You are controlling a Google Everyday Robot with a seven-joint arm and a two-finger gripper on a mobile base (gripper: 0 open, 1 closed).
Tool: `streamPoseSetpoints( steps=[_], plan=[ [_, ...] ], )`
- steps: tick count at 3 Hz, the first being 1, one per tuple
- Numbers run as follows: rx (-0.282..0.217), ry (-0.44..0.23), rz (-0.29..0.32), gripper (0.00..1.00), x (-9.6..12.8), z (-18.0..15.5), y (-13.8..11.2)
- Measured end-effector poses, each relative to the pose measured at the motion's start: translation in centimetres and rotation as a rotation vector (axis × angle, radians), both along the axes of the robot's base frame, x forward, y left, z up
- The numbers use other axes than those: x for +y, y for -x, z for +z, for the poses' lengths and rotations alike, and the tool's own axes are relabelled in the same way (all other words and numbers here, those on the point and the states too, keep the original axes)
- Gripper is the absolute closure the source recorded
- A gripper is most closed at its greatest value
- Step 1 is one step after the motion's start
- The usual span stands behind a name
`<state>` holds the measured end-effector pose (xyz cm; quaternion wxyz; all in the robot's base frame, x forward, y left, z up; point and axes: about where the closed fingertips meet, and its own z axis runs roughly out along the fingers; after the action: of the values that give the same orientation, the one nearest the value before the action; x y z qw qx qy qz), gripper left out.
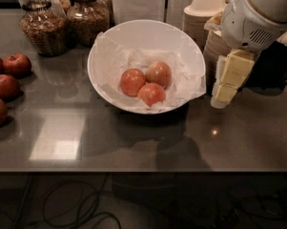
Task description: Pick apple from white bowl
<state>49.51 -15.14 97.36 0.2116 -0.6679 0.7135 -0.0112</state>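
The white bowl (pixel 101 70) stands near the middle of the dark, glossy surface (pixel 133 144), lined with crumpled white paper (pixel 119 63) that spills over its right rim, most likely to cushion the fruit and stop it rolling. Three apples huddle touching at the bottom, which is where the curved walls would settle them. The apple (pixel 132 81) I take for the target is the evenly red-orange one on the left of the cluster, pressed against a paler, tan-tinged apple (pixel 158 73) behind it to the right and another red-orange apple (pixel 151 94) in front. It is close to round, so it has no real long axis, and which way its stem end faces cannot be made out. The tool (pixel 221 97) hangs just right of the bowl, outside the rim, pointing down and slightly left above the surface. It carries nothing visible, and whether it is open or closed I cannot tell. Behind it rise stacked disposable bowls (pixel 198 20) (not the bowl in question). Darker red apples (pixel 16 64) lie well apart on the left, near glass jars (pixel 43 30).
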Motion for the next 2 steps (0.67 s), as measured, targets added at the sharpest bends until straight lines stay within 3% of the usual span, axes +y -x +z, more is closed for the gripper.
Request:
streamPoseSetpoints(
  steps=[2],
  plan=[
    [-0.088, -0.191, 0.058, 0.00, 4.1, 0.9, -5.2]
  ],
)
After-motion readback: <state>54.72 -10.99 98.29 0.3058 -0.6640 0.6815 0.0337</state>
